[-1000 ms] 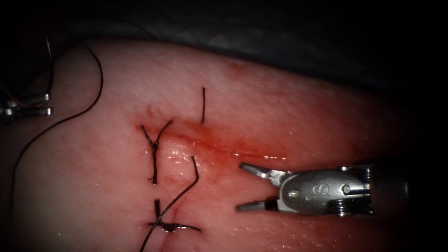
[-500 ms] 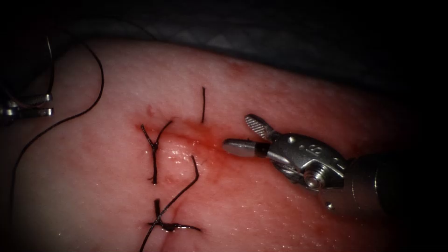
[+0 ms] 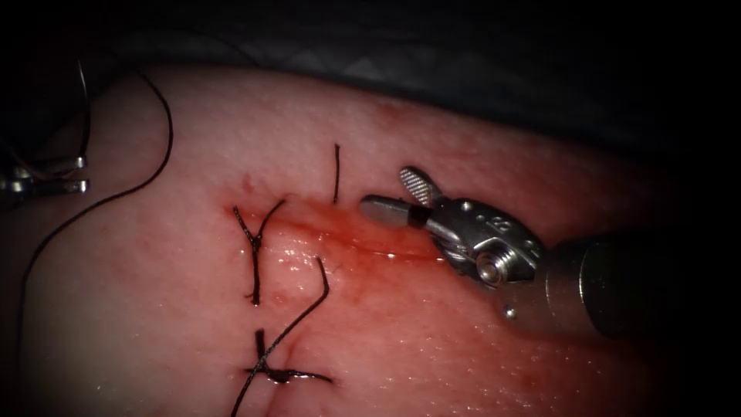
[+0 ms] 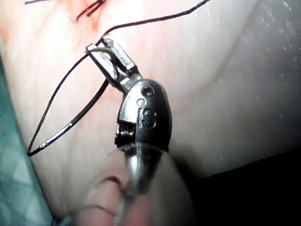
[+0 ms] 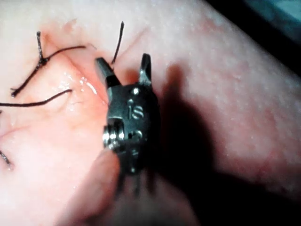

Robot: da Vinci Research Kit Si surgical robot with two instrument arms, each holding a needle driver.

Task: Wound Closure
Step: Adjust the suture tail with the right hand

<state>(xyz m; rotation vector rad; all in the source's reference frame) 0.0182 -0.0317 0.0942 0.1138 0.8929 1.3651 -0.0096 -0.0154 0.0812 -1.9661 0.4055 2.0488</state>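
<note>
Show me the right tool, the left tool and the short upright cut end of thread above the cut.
right tool [image 3: 401,194], endoscope view, midway between its open tips.
left tool [image 4: 107,52], left wrist view, at its tips.
cut end of thread [image 3: 336,174], endoscope view, mid-strand.

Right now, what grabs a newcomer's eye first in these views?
The right arm's silver needle driver, jaws open and empty, sits over the red, wet cut in the pale pork tissue. Left of it lie knotted black stitches with cut ends. At the far left edge, the left arm's tool holds the thin curved needle with long black thread trailing.
</note>
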